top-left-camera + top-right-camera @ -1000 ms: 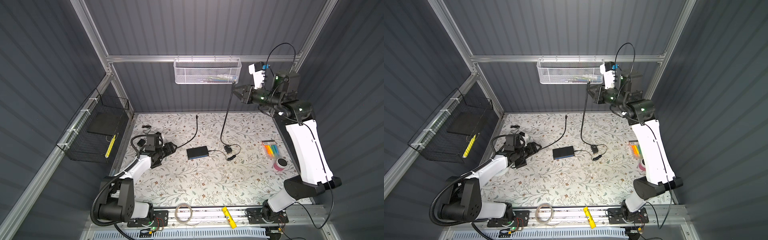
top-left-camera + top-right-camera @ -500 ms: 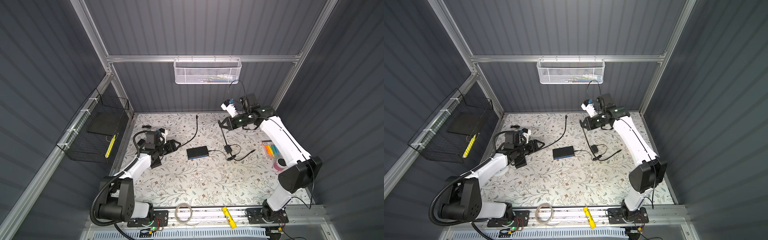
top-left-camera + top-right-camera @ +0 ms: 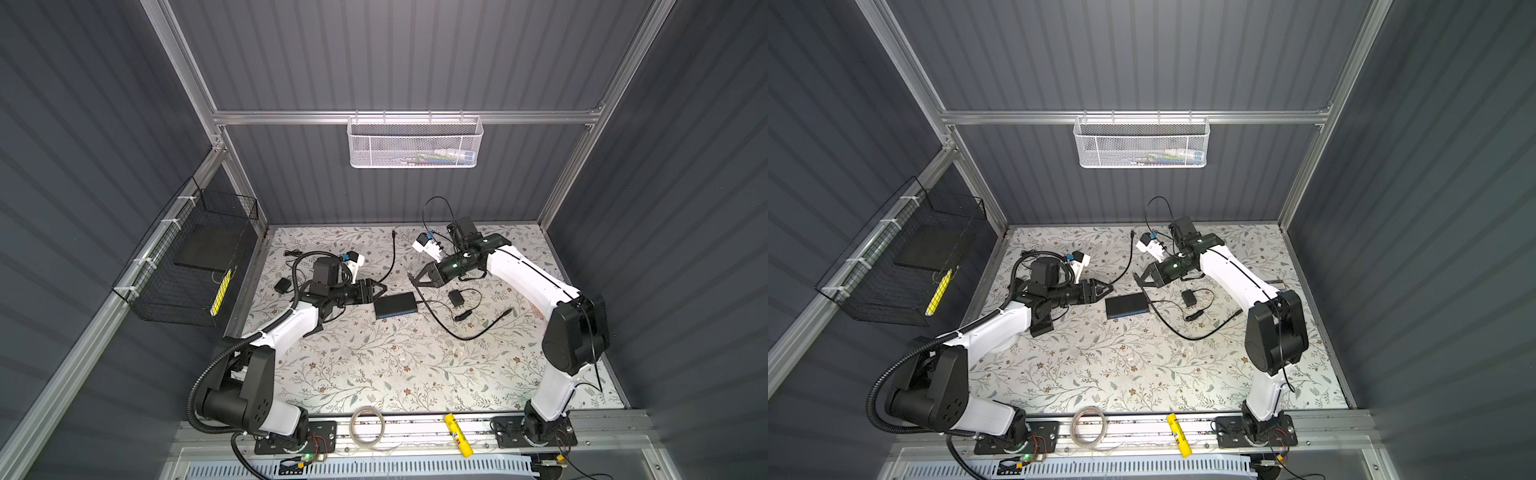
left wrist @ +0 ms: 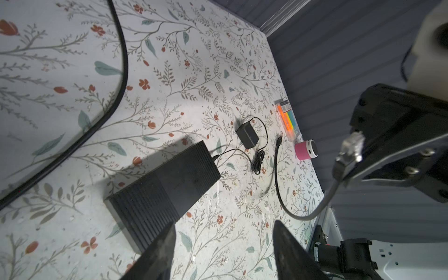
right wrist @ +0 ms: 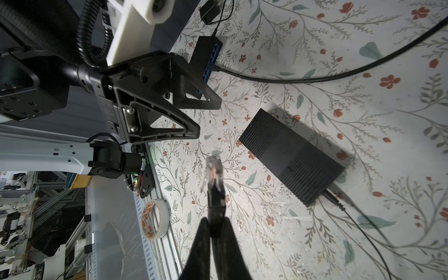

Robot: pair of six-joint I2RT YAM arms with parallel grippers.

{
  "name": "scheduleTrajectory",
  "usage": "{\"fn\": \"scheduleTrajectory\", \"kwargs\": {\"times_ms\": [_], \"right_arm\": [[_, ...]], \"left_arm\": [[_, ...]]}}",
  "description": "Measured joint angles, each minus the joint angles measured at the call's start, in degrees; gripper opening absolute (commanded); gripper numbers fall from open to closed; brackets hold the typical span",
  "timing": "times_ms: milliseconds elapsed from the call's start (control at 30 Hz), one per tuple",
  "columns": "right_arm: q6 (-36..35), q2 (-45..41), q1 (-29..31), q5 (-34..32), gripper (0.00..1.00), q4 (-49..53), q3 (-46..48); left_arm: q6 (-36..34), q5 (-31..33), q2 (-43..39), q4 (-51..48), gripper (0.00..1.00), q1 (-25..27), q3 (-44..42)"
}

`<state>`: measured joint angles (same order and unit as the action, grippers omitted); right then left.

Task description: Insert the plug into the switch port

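The switch (image 3: 395, 303) (image 3: 1126, 304) is a flat ribbed black box (image 4: 164, 184) (image 5: 291, 157) lying on the flowered mat, with a blue front edge in both top views. My right gripper (image 3: 419, 280) (image 3: 1142, 279) (image 5: 215, 220) hovers just right of and behind it. It is shut on the boot of a black cable whose clear plug (image 5: 213, 167) (image 4: 352, 145) sticks out past the fingertips, tilted up away from the mat. My left gripper (image 3: 379, 287) (image 3: 1106, 287) (image 4: 224, 226) stands open at the switch's left end, nothing between its fingers.
A power adapter (image 3: 456, 298) and thin cord lie right of the switch. A thick black cable (image 3: 392, 257) runs to a smaller box with blue ports (image 5: 208, 60) under the left arm. Pink speaker (image 4: 306, 150) and marker pack (image 4: 288, 121) at the right wall; tape roll (image 3: 366, 426) on the front rail.
The right arm has dropped from up near the white basket toward the mat, bringing the plug and cable along. The left gripper has slid right, up to the switch.
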<state>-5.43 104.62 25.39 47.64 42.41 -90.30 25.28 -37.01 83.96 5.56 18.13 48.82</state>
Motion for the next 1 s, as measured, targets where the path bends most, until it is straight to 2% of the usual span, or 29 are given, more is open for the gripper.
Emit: {"fn": "scheduleTrajectory", "kwargs": {"times_ms": [233,533,1000], "right_arm": [[0.0,1.16,1.16,2.12,0.0,-2.19,0.74],[0.0,4.13,2.91,2.25,0.0,-2.12,0.74],[-0.17,4.2,3.8,2.58,0.0,-2.1,0.46]], "left_arm": [[2.86,-4.15,0.59,7.65,0.62,0.31,0.0],[6.8,-8.0,5.6,16.06,0.57,3.39,0.0],[10.36,-10.86,7.85,22.84,0.23,4.24,0.0]]}}
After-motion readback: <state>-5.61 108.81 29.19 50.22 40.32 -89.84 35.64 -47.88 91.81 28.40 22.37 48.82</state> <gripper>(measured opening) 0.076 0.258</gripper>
